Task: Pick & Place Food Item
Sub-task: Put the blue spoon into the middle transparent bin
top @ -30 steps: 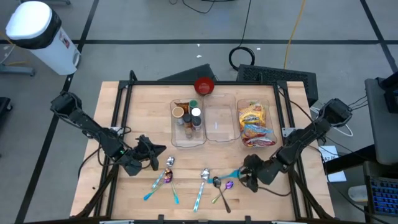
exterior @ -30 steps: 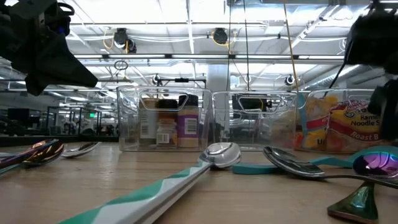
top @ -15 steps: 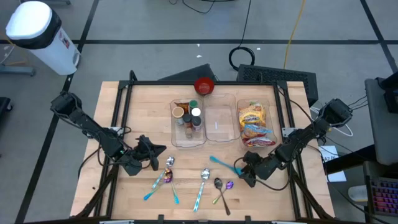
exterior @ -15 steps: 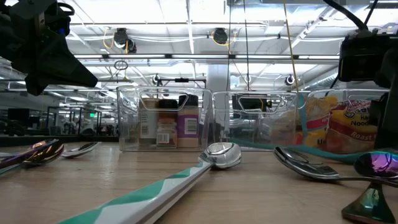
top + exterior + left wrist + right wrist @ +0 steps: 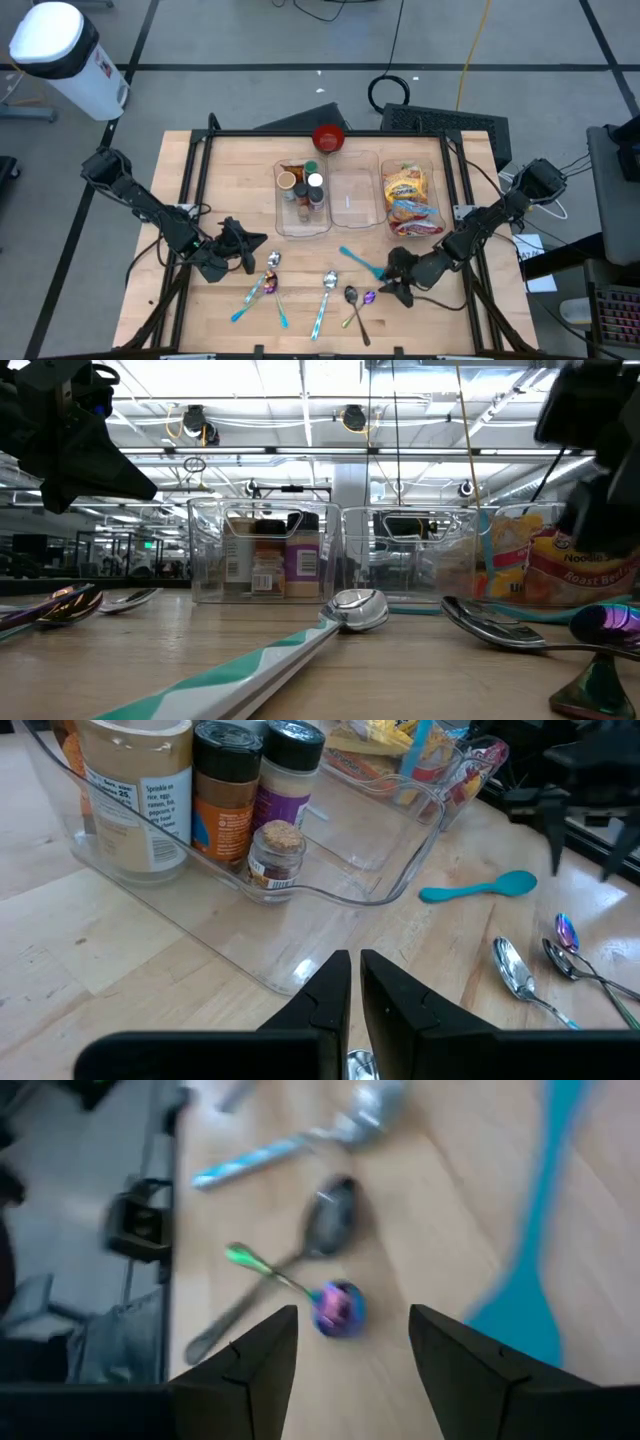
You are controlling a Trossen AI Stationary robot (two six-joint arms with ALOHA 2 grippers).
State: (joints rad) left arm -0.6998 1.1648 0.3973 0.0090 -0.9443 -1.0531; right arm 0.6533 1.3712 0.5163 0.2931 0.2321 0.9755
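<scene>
Wooden table: three clear bins, red bowl, scattered spoons.

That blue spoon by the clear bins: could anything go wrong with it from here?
Possibly. The blue spoon lies loose on the table, with the right gripper part open beside its bowl end, so a low swing might knock it farther off. It also sits close to the noodle bin, and could get pushed against that wall. The other spoons crowd just below, so a grab there may snag the wrong one.
</scene>
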